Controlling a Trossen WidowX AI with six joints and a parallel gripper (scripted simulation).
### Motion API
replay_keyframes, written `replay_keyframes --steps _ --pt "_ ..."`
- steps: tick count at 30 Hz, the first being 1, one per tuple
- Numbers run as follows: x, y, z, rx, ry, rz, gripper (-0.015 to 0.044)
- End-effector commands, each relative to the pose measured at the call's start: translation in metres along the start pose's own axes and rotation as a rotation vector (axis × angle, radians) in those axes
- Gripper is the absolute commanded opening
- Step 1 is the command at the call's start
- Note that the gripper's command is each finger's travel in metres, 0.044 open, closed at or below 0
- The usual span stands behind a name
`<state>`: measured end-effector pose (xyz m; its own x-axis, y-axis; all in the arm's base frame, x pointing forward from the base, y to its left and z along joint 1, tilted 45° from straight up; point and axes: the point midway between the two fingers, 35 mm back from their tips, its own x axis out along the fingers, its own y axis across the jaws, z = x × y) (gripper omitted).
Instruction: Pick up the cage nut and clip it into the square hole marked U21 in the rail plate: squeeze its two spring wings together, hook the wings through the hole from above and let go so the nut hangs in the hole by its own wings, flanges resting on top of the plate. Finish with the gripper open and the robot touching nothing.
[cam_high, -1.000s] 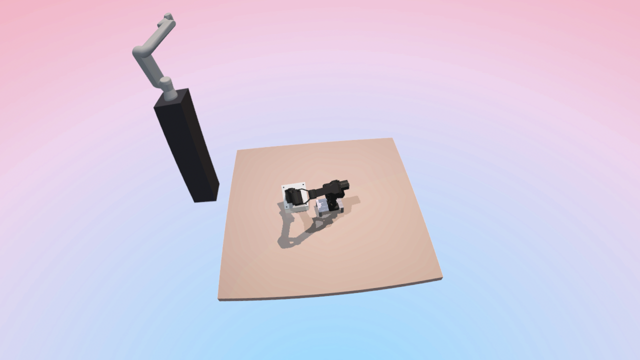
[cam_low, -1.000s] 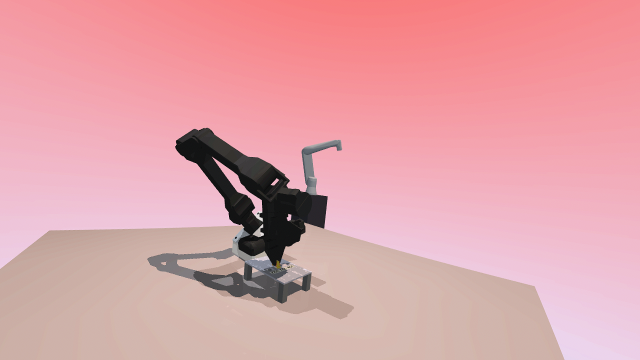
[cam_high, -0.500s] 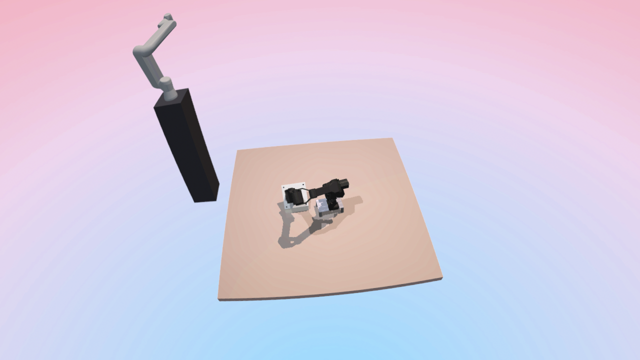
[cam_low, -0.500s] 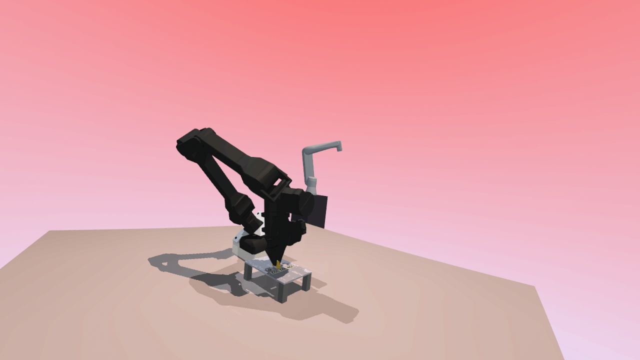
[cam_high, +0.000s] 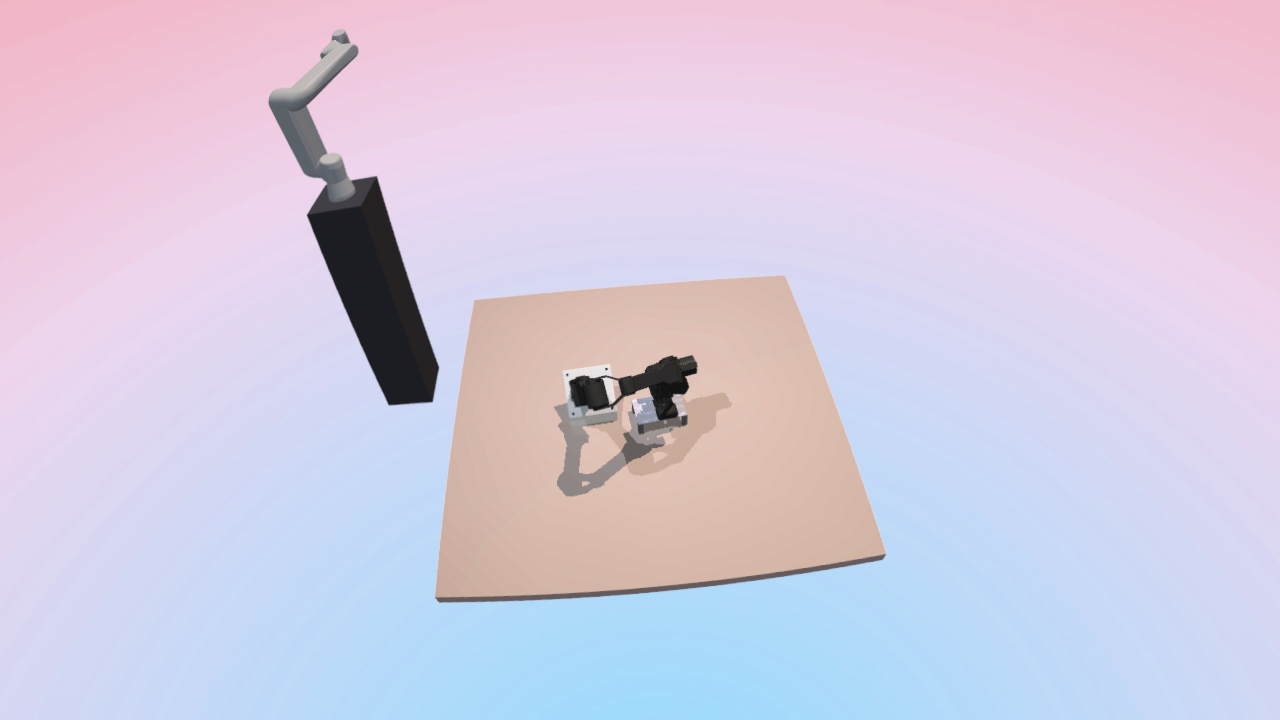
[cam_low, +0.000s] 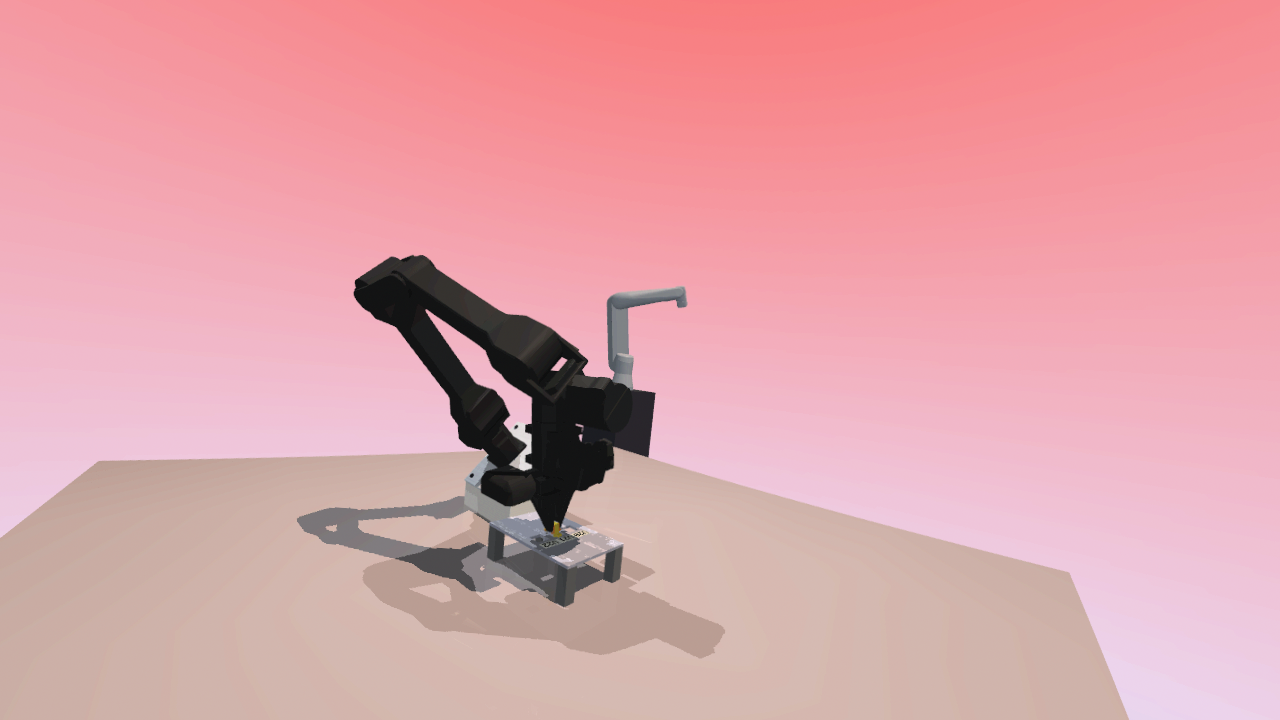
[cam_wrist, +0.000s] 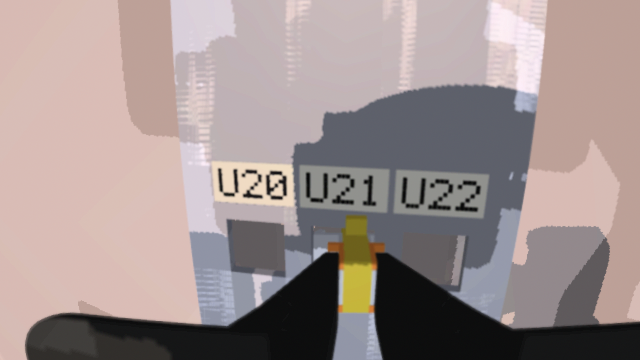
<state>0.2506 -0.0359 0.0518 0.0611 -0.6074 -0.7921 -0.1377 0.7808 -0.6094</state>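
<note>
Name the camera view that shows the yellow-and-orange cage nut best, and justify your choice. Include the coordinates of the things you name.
The wrist view: the yellow-and-orange cage nut (cam_low: 555, 529) (cam_wrist: 357, 287) appears large between the black gripper fingers. The exterior view shows only a small yellow patch; the top view doesn't show it.

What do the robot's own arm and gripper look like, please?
The arm is matte black, with chunky, angular links, bulkier joint housings and an open bracket near the wrist. The gripper is also black, with two smooth, wedge-shaped fingers narrowing to slim tips. No cables or lettering can be made out on either.
</note>
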Motion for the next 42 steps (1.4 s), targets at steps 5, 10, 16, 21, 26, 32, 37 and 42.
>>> replay_keyframes --steps 5,10,16,21,26,32,37,42 --pt "0.0009 -0.0006 -0.0005 0.002 0.001 0.006 0.0024" --pt "0.0010 -0.0013 -0.0005 0.002 0.001 0.021 0.0024" --pt "0.0007 -0.0012 -0.0003 0.002 0.001 0.022 0.0024" --pt "0.0002 -0.0011 0.0001 0.002 0.001 0.022 0.0024" --pt "0.0003 -0.0011 0.0001 0.002 0.001 0.021 0.0024" --pt "0.0005 -0.0003 0.0001 0.003 0.002 0.004 0.0024" --pt "0.0007 0.0006 0.0001 0.003 0.002 -0.016 0.0024" --pt "0.0008 0.0014 0.0001 0.003 0.002 -0.037 0.0024"
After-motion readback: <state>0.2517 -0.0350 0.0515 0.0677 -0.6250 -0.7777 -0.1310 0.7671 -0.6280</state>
